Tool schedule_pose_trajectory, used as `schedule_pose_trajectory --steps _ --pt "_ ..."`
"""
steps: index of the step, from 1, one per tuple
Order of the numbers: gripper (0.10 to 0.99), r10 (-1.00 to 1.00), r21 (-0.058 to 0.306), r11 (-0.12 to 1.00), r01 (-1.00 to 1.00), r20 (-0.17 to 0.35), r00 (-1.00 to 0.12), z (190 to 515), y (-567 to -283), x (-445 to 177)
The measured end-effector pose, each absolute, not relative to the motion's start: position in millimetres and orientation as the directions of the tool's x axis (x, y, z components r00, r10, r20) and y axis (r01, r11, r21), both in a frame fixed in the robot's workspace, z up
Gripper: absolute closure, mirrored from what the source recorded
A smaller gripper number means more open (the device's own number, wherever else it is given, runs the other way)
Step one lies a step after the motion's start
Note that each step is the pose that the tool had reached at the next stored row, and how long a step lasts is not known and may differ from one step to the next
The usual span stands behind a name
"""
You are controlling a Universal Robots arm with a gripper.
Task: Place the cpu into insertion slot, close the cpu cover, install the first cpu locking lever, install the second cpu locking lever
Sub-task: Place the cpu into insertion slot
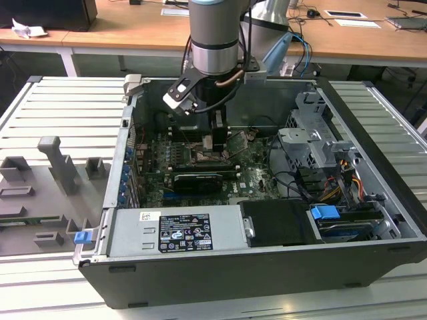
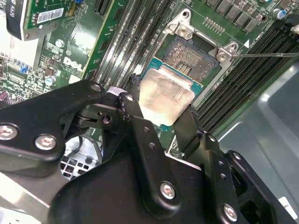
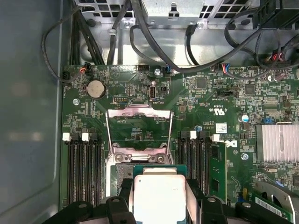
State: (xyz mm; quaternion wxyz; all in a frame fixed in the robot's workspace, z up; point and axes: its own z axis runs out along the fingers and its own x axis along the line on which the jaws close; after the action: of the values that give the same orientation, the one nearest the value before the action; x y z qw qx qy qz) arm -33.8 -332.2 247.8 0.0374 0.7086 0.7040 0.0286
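Note:
My gripper (image 2: 161,112) is shut on the cpu (image 2: 162,94), its dull silver top and green edge showing between the black fingers (image 2: 134,112). The cpu hangs just over the near part of the insertion slot (image 2: 192,54), whose dark pin field lies bare beyond it; I cannot tell whether they touch. In the first wrist view the cpu (image 3: 159,195) sits in the gripper (image 3: 159,198) before the cpu cover (image 3: 139,112), which stands swung open behind the slot (image 3: 121,173). In the exterior view the gripper (image 1: 209,142) reaches down into the case over the green board.
Long black memory slots (image 3: 83,163) flank the socket on both sides. A finned heat sink (image 3: 277,142) and cables (image 3: 154,44) lie nearby. The case holds a power supply (image 1: 177,230), an expansion card (image 1: 198,180) and a drive cage (image 1: 313,137). A grey fixture tray (image 1: 47,193) lies outside.

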Motion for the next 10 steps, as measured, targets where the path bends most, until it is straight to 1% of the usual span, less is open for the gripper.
schedule_pose_trajectory --steps 6,10 --pt "0.549 1.000 0.093 -0.002 0.996 -0.012 0.003 243.9 -326.4 -33.4" --pt "0.549 1.000 0.093 0.026 0.995 -0.011 -0.025 240.9 -325.9 -33.5"
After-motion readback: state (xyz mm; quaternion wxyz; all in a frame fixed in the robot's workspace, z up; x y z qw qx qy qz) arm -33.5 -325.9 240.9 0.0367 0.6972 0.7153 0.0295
